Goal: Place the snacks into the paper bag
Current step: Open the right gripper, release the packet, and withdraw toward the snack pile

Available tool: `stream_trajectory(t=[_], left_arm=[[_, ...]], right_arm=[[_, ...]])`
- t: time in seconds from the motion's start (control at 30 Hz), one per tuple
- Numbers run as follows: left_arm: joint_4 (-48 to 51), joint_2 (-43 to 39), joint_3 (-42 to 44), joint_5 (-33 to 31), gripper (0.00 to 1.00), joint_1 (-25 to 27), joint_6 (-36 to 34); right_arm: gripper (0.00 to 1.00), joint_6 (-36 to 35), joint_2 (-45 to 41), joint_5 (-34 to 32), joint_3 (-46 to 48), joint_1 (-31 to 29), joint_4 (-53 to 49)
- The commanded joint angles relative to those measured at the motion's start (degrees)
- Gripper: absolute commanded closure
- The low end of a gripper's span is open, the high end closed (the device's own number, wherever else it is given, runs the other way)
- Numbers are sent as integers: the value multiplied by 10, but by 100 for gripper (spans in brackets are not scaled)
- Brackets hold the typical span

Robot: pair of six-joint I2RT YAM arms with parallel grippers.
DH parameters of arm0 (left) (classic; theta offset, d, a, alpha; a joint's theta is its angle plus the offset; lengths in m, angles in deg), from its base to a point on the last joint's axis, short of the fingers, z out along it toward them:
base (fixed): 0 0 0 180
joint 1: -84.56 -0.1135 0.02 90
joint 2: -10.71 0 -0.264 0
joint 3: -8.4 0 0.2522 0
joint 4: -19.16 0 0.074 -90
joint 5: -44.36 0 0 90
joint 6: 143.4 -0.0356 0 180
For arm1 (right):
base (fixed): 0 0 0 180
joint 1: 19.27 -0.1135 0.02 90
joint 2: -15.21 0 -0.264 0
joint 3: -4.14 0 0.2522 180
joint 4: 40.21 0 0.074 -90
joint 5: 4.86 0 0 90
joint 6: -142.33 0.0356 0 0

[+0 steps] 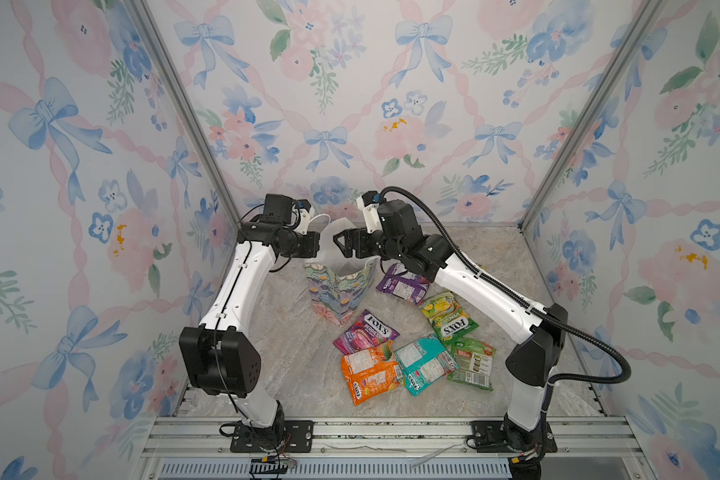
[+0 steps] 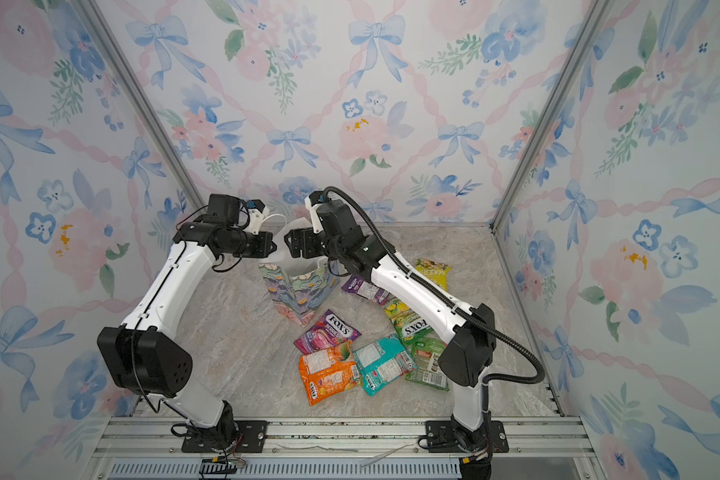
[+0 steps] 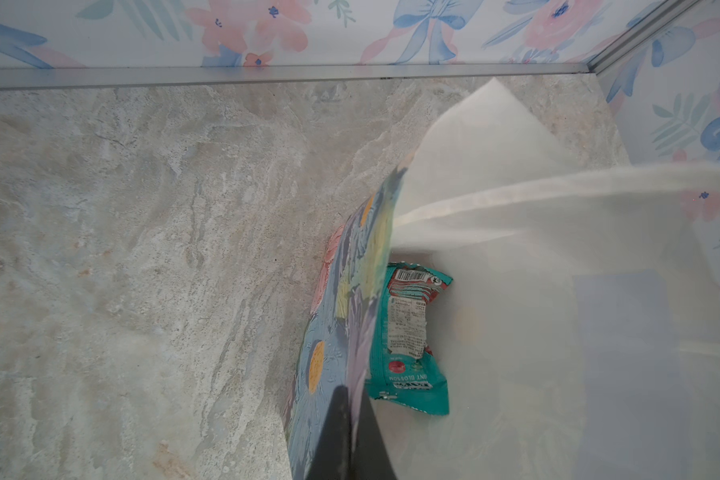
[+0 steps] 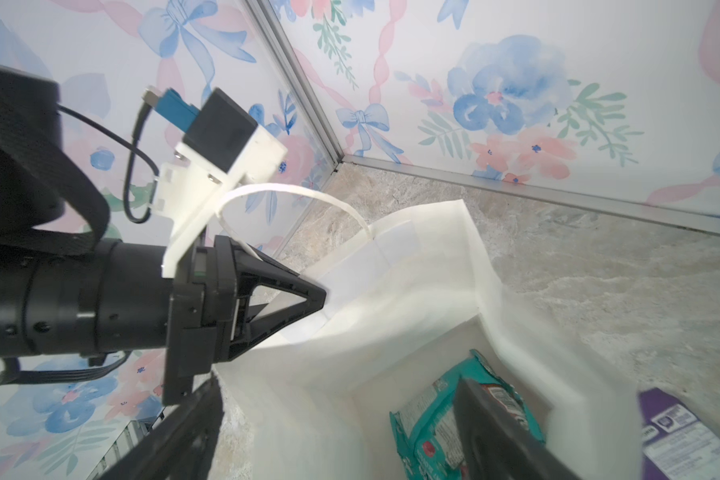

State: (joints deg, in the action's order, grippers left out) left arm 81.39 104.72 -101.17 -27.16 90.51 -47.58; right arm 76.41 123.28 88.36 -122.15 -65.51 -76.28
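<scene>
With left gripper (image 4: 319,297) pressed together, gripped rim of upright paper bag (image 1: 337,291). Hung right gripper (image 1: 341,246) over bag's mouth, fingers spread apart, empty. Saw teal packet (image 3: 408,332) inside bag, loose snacks (image 1: 422,363) on tabletop (image 1: 292,353) beside it.

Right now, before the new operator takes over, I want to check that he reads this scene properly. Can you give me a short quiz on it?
1. True or false: the right gripper is shut on a snack packet.
2. What does the left gripper pinch? A the paper bag at its rim; B the orange packet; C the purple berries packet.
3. What colour is the packet lying inside the bag?
Key: 1 false, its jaws stand open over the bag. 2 A. 3 teal.
</scene>
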Motion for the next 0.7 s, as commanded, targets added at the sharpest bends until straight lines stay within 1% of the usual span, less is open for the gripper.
stream_trajectory(t=[0.0, 0.07, 0.17, 0.27, 0.3, 0.37, 0.43, 0.57, 0.67], left_arm=[[9, -12, -7, 4, 100, -4, -5], [9, -11, -6, 4, 100, -5, -5], [9, -11, -4, 4, 100, -6, -6], [9, -11, -4, 4, 100, -8, -6], [9, -11, -3, 4, 100, -8, -6], [10, -11, -4, 4, 100, -9, -5], [9, -10, -4, 5, 100, -12, -5], [9, -9, -3, 5, 100, -16, -5], [10, -9, -4, 2, 100, -16, -5]], right_arm=[[4, -28, -33, 14, -19, 9, 25], [0, -32, -44, 13, -17, 15, 29], [2, -37, -81, -2, 14, 25, 38], [3, -39, -129, -30, 78, 40, 30], [3, -35, -162, -42, 109, 45, 24], [3, -26, -201, -64, 173, 58, 14], [3, -2, -241, -78, 248, 77, 3], [2, 56, -309, -74, 383, 116, -15], [1, 92, -357, -83, 467, 120, -46]])
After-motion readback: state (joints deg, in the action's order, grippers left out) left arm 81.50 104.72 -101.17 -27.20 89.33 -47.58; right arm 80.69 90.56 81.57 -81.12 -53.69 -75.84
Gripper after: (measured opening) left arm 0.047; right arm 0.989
